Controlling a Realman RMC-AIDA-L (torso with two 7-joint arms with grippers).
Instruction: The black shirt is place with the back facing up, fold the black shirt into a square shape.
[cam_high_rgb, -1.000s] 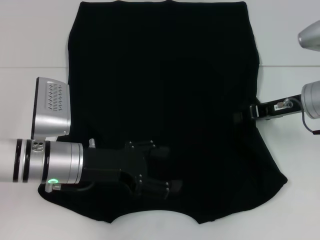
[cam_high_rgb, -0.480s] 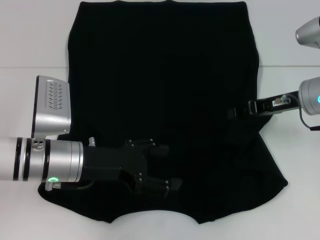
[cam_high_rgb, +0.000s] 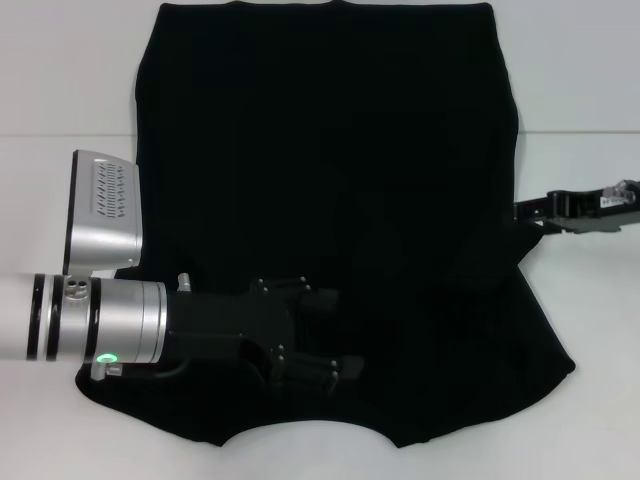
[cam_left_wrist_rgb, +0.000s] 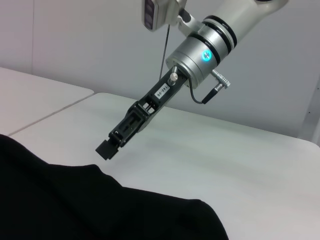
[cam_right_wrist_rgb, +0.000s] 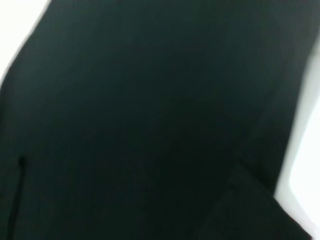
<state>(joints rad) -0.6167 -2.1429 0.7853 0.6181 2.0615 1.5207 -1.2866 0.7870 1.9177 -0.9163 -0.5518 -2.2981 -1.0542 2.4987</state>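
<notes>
Black shirt (cam_high_rgb: 330, 190) lies spread flat on the white table (cam_high_rgb: 60, 90), plain side up. Left gripper (cam_high_rgb: 335, 335) sits over the shirt's near left part, fingers spread wide. Right gripper (cam_left_wrist_rgb: 106, 149) hangs just off the shirt's right edge, fingers partly open, holding nothing.

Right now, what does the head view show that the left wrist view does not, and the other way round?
Only the head view shows the left end effector over the near part of the black shirt and the shirt's whole outline. Only the left wrist view shows the right arm's blue light and the wall behind. Both show the right end effector beside the shirt's edge on the white table.
</notes>
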